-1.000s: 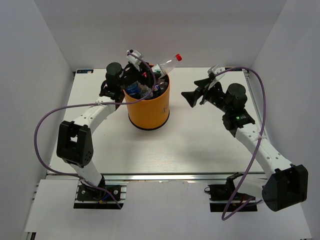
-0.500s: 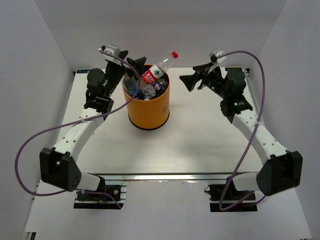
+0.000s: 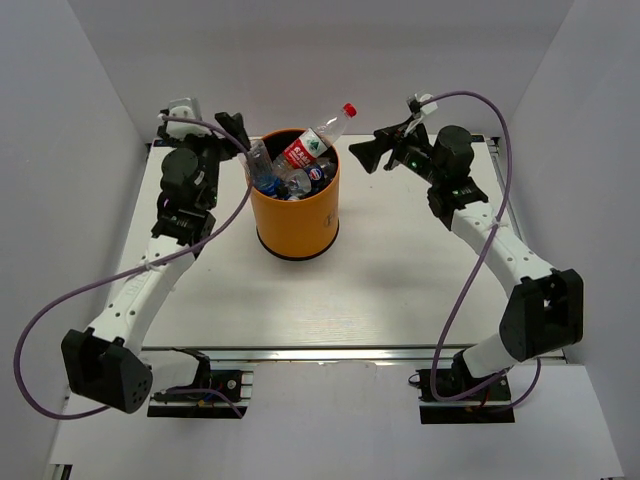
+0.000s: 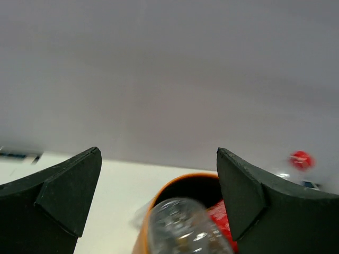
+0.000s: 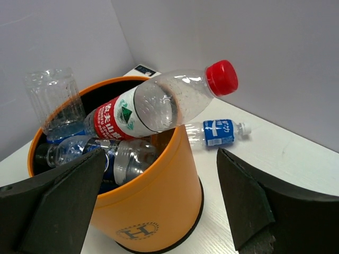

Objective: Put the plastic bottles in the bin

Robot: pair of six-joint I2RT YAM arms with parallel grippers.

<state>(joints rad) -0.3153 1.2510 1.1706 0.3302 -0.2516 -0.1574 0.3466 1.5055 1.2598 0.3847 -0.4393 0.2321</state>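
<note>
The orange bin (image 3: 296, 218) stands mid-table, full of several plastic bottles. A clear bottle with a red label and red cap (image 3: 318, 140) leans out over its far rim. It also shows in the right wrist view (image 5: 153, 106). A clear bottle base (image 5: 53, 98) sticks up at the bin's left. A blue-labelled bottle (image 5: 214, 132) lies on the table behind the bin (image 5: 153, 206). My left gripper (image 3: 234, 132) is open and empty, just left of the bin's rim (image 4: 175, 182). My right gripper (image 3: 372, 150) is open and empty, to the right of the bin.
White walls close in the table (image 3: 400, 270) on the left, back and right. Purple cables (image 3: 90, 250) loop off both arms. The blue-labelled bottle is hidden behind the bin in the top view.
My left gripper has drawn back from over the bin to its left, empty. My right gripper has moved a little towards the back. The red-labelled bottle stays leaning on the rim.
</note>
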